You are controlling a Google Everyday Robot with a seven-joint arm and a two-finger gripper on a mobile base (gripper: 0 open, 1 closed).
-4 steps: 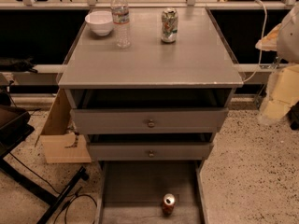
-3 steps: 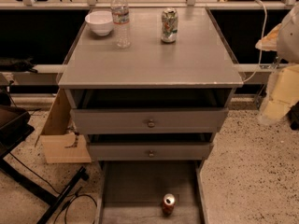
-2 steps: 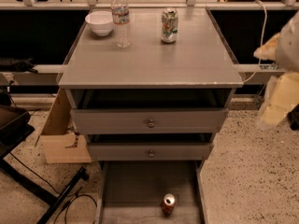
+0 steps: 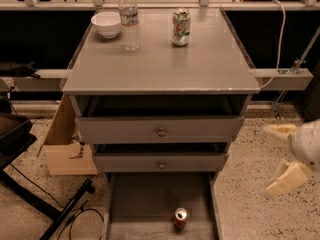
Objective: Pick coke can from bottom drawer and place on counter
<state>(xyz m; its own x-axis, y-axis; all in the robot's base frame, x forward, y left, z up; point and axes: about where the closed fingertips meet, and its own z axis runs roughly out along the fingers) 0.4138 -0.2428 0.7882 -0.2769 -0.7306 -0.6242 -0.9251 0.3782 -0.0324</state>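
The coke can (image 4: 180, 219), small and red-orange with a silver top, stands upright in the open bottom drawer (image 4: 142, 199) near its front right. The counter (image 4: 160, 64) is the grey top of the cabinet. My gripper (image 4: 277, 159) is at the right edge of the view, beside the cabinet and over the speckled floor, well up and to the right of the can. Its two pale fingers (image 4: 287, 179) stand apart and hold nothing.
On the counter stand a white bowl (image 4: 106, 24), a clear water bottle (image 4: 129, 20) and a green-and-white can (image 4: 181, 27). Two knobbed drawers (image 4: 160, 131) sit above the bottom drawer. A cardboard box (image 4: 67, 144) and black chair legs (image 4: 45, 204) are at the left.
My gripper has moved down along the right side of the cabinet, from counter height to drawer height. The coke can and the counter's objects have not moved.
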